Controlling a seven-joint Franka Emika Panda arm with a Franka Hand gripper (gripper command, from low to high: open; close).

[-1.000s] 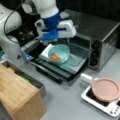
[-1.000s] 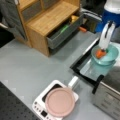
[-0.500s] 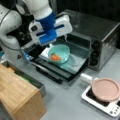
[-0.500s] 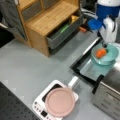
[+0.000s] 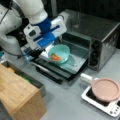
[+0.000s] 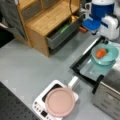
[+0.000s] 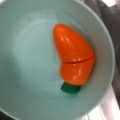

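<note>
Wooden cabinet [image 5: 21, 97] boxy, at a front view's left. Gripper [image 5: 51, 51] at smooth teal bowl [image 5: 60, 53] rim; opening: fully open. Glossy orange carrot [image 7: 73, 58], green stub, inside bowl on glass oven door [image 5: 72, 65]. Round pink pan [image 5: 106, 89] at right.

Carrot [image 7: 73, 58] in bowl [image 5: 60, 53], bowl on oven door [image 5: 72, 65], pan [image 5: 106, 89] at right

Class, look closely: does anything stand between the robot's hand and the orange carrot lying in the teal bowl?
Nothing visible does. The orange toy carrot lies uncovered in the teal bowl, on the open oven door, with the hand at the bowl's rim.
</note>
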